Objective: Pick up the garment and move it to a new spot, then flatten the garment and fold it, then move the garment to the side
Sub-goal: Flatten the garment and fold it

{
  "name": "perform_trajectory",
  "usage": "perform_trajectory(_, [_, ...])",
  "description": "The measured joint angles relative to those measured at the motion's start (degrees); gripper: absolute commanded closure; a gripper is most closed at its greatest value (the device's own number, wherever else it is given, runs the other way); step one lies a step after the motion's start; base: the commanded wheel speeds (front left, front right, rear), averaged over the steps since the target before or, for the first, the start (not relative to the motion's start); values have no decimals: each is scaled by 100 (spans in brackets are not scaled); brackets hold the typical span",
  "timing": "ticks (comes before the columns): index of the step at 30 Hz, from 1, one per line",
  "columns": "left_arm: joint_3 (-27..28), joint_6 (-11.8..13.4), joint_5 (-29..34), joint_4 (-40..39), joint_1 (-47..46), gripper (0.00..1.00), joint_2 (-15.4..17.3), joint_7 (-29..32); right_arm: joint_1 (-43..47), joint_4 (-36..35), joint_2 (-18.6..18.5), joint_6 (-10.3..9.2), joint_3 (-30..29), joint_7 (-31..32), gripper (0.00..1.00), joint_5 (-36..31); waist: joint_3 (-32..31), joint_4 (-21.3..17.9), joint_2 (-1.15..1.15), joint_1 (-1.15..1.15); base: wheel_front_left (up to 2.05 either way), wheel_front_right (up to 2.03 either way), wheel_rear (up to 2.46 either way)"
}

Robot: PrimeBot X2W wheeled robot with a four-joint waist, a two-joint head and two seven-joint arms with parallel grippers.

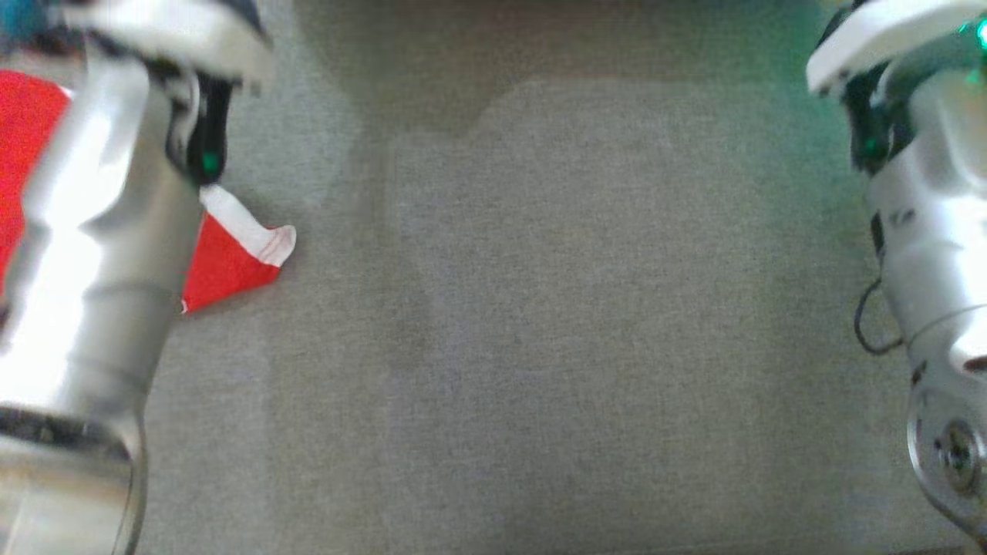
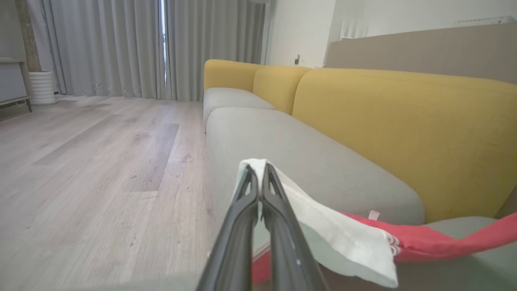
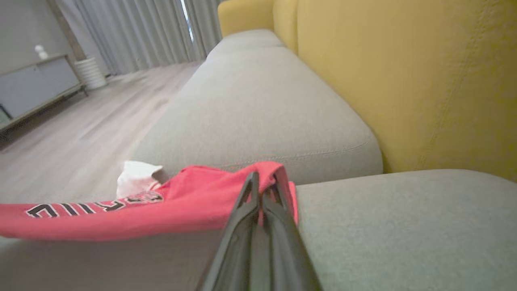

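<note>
My left claw (image 2: 259, 171) is clamped on the garment (image 1: 227, 266) by its white hem, my right claw (image 3: 264, 180) on its red cloth, at the cushion's (image 1: 540, 308) far edge. I judge it picked up, with flattening and folding left.
</note>
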Motion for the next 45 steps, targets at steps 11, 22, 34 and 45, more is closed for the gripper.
perform_trajectory(11, [-625, 0, -48, -1354, 1876, 100, 693, 0, 1108, -182, -469, 0, 1696, 487, 100, 953, -716, 67, 0, -1, 0, 0, 0])
perform_trajectory(22, [-1198, 1, -185, -2740, 3266, 100, 1314, 397, 2315, -1416, -1624, 0, 3200, 1560, 100, 2419, -1465, 188, 0, -1, 0, 0, 0])
perform_trajectory(34, [-1377, 549, -733, -4708, 4765, 100, 2049, 1446, 3598, -3112, -2638, 0, 3801, 2479, 100, 3710, -2122, 147, 0, 0, 0, 0, 0])
perform_trajectory(45, [-1474, 1067, -1106, -6295, 5840, 100, 2591, 1852, 4718, -4147, -3131, 0, 3476, 3128, 100, 4312, -2417, -52, 1, 0, 0, 0, 0])
